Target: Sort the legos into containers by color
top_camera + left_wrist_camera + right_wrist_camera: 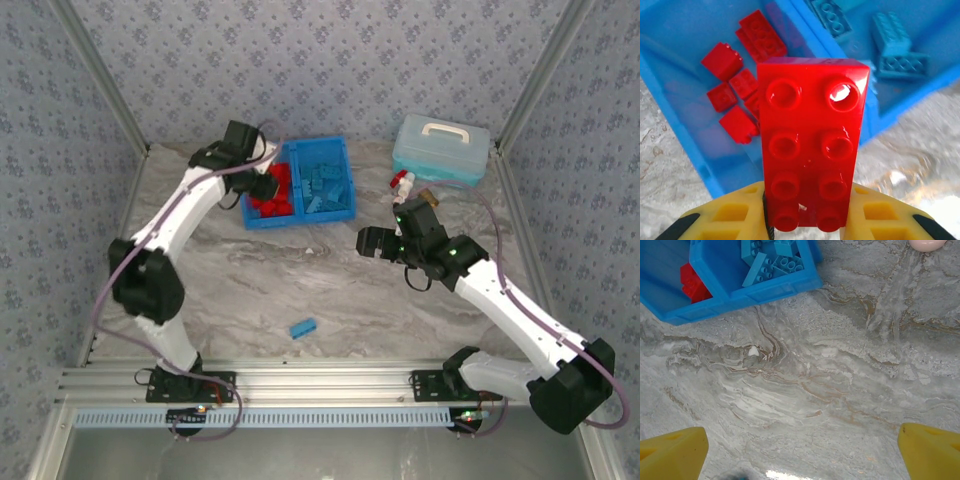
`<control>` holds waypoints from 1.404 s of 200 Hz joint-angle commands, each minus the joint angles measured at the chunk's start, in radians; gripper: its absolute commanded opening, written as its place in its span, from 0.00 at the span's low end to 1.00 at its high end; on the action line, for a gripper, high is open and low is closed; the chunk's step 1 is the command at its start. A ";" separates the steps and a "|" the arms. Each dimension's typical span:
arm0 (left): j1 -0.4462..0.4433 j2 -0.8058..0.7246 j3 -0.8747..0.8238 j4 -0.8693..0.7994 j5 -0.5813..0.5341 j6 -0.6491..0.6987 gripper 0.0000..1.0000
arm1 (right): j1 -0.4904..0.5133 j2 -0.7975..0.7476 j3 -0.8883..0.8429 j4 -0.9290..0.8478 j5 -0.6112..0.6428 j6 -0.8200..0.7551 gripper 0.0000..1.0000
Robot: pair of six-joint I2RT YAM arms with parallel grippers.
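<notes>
A red lego (810,145) is held clamped in the left gripper (810,217) above the red-filled compartment (685,30), and is best released low, only once clear of the divider (807,35)

The left claw (810,222) holds a brick (810,145) over the tray (300,220). A lone brick (303,327) lies on the desk (330,280), much nearer the robot's base than that claw.
</notes>
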 commanded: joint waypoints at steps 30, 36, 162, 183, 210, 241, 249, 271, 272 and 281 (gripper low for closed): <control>0.038 0.307 0.394 -0.187 -0.077 -0.171 0.27 | -0.008 -0.038 0.018 -0.042 0.010 0.009 1.00; 0.038 0.331 0.426 -0.191 -0.082 -0.176 0.28 | -0.007 -0.036 0.017 -0.041 0.006 0.008 1.00; 0.027 0.296 0.649 -0.272 -0.034 -0.205 0.52 | 0.007 -0.013 0.075 -0.046 -0.061 -0.266 1.00; 0.012 0.086 0.420 -0.168 -0.008 -0.181 0.53 | 0.066 -0.006 0.074 0.003 -0.136 -0.509 1.00; 0.009 -0.189 0.101 -0.057 0.045 -0.123 0.58 | 0.223 0.009 0.010 0.090 -0.171 -0.836 1.00; 0.009 -0.457 -0.219 -0.001 0.073 -0.037 0.77 | 0.433 0.110 -0.040 0.088 -0.181 -1.229 1.00; 0.009 -0.517 -0.296 0.007 0.077 -0.015 0.81 | 0.467 0.155 -0.035 0.083 -0.186 -1.295 1.00; 0.009 -0.670 -0.486 0.022 0.076 0.025 0.90 | 0.495 0.299 0.014 0.068 -0.236 -1.369 1.00; 0.009 -0.677 -0.493 0.022 0.075 0.026 0.90 | 0.496 0.306 0.016 0.067 -0.239 -1.372 1.00; 0.009 -0.732 -0.554 0.024 0.062 0.021 0.91 | 0.504 0.360 0.042 0.057 -0.259 -1.409 1.00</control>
